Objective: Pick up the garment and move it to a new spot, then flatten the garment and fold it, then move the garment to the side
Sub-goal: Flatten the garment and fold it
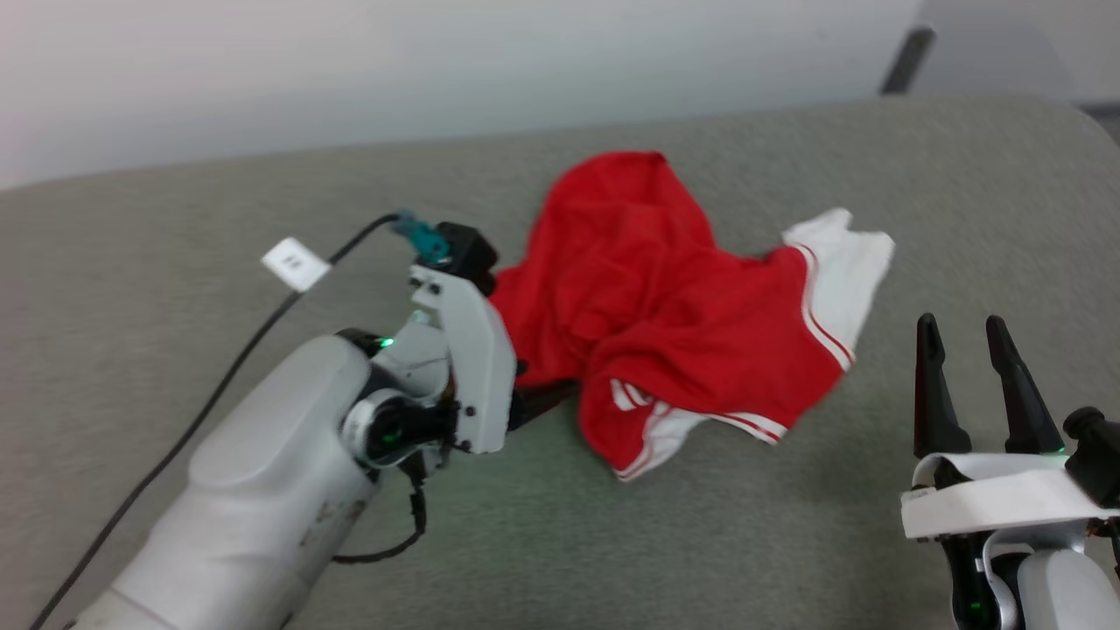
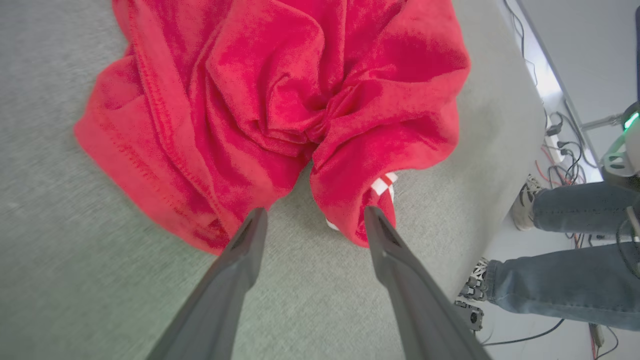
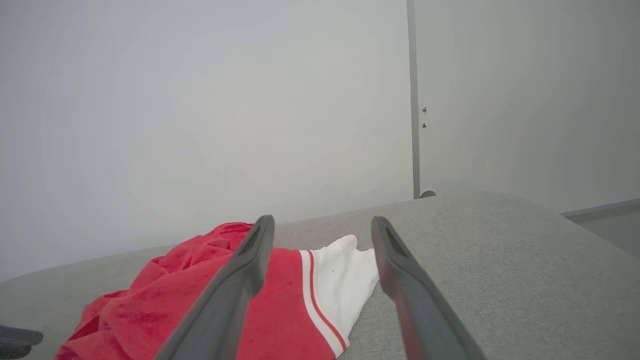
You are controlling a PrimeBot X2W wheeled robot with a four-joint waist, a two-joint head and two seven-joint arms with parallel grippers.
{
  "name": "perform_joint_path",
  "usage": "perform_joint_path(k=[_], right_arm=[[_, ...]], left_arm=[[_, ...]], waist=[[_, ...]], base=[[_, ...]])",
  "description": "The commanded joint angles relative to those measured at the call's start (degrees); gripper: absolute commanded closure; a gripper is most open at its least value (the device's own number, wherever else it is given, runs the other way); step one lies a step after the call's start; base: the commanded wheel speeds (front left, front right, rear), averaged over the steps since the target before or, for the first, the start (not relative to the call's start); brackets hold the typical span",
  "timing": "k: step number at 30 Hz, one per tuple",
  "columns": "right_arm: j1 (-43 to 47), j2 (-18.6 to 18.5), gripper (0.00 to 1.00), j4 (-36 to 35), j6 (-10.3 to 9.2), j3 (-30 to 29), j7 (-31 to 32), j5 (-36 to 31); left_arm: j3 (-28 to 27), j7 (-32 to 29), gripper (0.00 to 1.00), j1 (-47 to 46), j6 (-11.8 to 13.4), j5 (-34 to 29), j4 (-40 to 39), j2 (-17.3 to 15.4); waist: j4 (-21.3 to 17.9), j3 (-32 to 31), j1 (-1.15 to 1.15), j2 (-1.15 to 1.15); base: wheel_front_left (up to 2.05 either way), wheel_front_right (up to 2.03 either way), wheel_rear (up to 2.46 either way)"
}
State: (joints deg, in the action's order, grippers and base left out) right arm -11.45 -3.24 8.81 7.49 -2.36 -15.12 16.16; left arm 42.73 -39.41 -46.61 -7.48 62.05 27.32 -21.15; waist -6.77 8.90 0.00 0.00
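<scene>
The garment (image 1: 665, 315) lies crumpled in a heap on the grey padded table (image 1: 787, 542); red folds show, with a white sleeve (image 1: 844, 262) at its right and striped trim at its near edge. Its lettering is hidden. My left gripper (image 2: 312, 217) is open at the heap's left edge, fingertips well above the table and near the red cloth (image 2: 280, 100), nothing between them. My right gripper (image 1: 967, 337) stands open to the right of the garment, apart from it. In the right wrist view the sleeve (image 3: 340, 280) lies between its fingers (image 3: 250, 260).
A black cable with a white tag (image 1: 296, 262) runs across the table at the left, behind my left arm. A person's legs in jeans (image 2: 575, 250) and floor cables show beyond the table's edge. A pale wall (image 3: 200, 100) stands behind the table.
</scene>
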Motion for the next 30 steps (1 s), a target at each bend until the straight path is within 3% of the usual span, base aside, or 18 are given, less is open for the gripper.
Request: perform_joint_path(k=[1, 9, 10, 11, 22, 26, 30], right_arm=[[-0.9, 0.2, 0.0, -0.1, 0.01, 0.2, 0.0, 0.4], [-2.4, 0.4, 0.0, -0.3, 0.01, 0.5, 0.0, 2.9], [-2.3, 0.4, 0.0, -0.3, 0.01, 0.4, 0.0, 3.0], [-2.3, 0.4, 0.0, -0.4, 0.01, 0.3, 0.0, 3.2], [-1.7, 0.4, 0.0, 0.3, 0.01, 1.0, 0.0, 4.4], [-1.6, 0.4, 0.0, 0.4, 0.01, 1.8, 0.0, 4.7], [-2.2, 0.3, 0.0, 0.5, 0.01, 2.6, 0.0, 5.2]], left_arm=[[1.0, -0.4, 0.0, -1.2, 0.0, 0.2, 1.0, 0.2], [6.2, -1.5, 0.0, -4.3, 0.0, 3.2, 4.9, -0.2], [6.7, -1.4, 0.25, -4.5, 0.0, 3.8, 5.0, -0.2], [7.2, -1.0, 1.0, -4.8, 0.0, 4.1, 4.9, -0.4], [12.8, 2.8, 1.0, -17.9, 0.0, 0.0, 3.9, -10.1], [14.9, 6.1, 1.0, -24.4, 0.0, -2.5, 3.1, -9.3], [18.6, 10.6, 1.0, -28.3, 0.0, -3.3, 1.6, -4.0]], waist=[[-5.4, 5.3, 0.0, 0.0], [-10.0, 8.4, 0.0, 0.0], [-10.0, 8.5, 0.0, 0.0], [-10.0, 8.6, 0.0, 0.0], [-8.1, 6.5, 0.0, 0.0], [-8.1, 6.3, 0.0, 0.0], [-8.9, 6.8, 0.0, 0.0]], base=[[0.0, 0.0, 0.0], [0.0, 0.0, 0.0], [0.0, 0.0, 0.0], [0.0, 0.0, 0.0], [0.0, 0.0, 0.0], [0.0, 0.0, 0.0], [0.0, 0.0, 0.0]])
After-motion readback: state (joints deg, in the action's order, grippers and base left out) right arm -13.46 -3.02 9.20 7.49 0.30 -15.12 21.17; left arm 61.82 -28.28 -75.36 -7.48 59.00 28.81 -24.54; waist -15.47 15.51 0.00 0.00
